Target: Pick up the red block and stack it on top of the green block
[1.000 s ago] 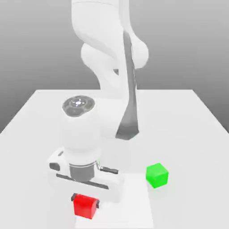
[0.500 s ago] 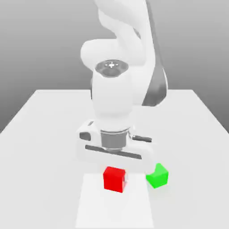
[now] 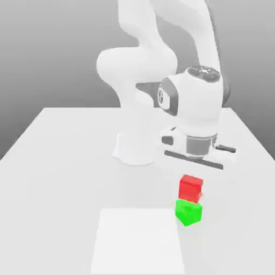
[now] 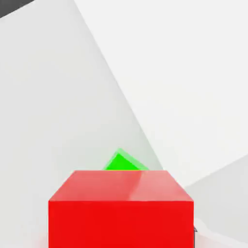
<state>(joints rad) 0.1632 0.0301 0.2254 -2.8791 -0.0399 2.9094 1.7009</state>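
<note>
1. In the exterior view we see the gripper (image 3: 191, 180) clamped on the red block (image 3: 190, 187), held just above the green block (image 3: 188, 211), toward the table's (image 3: 64, 161) right.
2. From the hand view, we see the green block (image 4: 123, 162) peeking from behind the red block (image 4: 121, 208).

red block (image 4: 121, 208): matte, smooth | green block (image 3: 188, 212): matte, smooth | table (image 3: 64, 161): smooth, matte white

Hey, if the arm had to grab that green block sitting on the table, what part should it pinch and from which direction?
Pinch two opposite vertical side faces of the green block, coming straight down from above. It is a plain cube resting flat on the table, so its parallel sides suit the two fingers. The red block, held by the gripper, hangs directly above and would have to go elsewhere first.
</note>
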